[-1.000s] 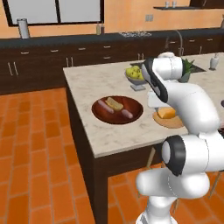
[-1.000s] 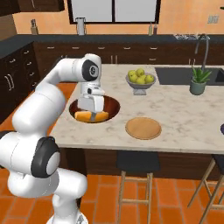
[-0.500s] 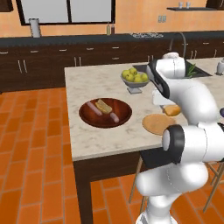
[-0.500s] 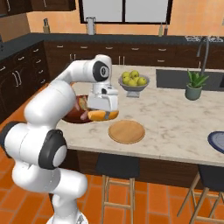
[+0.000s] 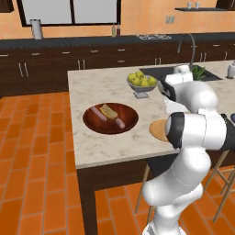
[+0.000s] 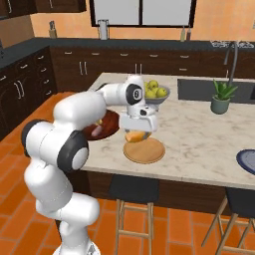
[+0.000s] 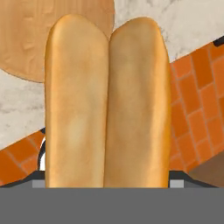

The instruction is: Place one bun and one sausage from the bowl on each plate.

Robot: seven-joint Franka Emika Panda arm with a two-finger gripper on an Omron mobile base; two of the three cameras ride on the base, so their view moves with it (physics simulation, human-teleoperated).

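Note:
My gripper (image 6: 137, 130) is shut on a toasted-brown bun (image 6: 134, 136) and holds it just above the near-left part of the tan-orange plate (image 6: 147, 152). The hand view looks along the held bun (image 7: 107, 100), with the plate (image 7: 26, 43) below it at the upper left. The wooden bowl (image 5: 94, 124) lies left of that plate (image 5: 157, 131) and holds another bun (image 5: 109, 111) between two sausages (image 5: 98, 113) (image 5: 120, 123). At the counter's right end lies the dark blue-grey plate (image 6: 248, 160).
A grey pedestal bowl of yellow-green fruit (image 6: 157, 92) stands behind the plate. A potted plant (image 6: 221, 97) and the sink (image 5: 158, 72) are at the back right. Stools (image 6: 134, 191) stand under the counter's near edge. The floor is orange tile.
The base has driven along the island, so the whole scene has shifted. The gripper has carried the bun from over the bowl to above the tan-orange plate.

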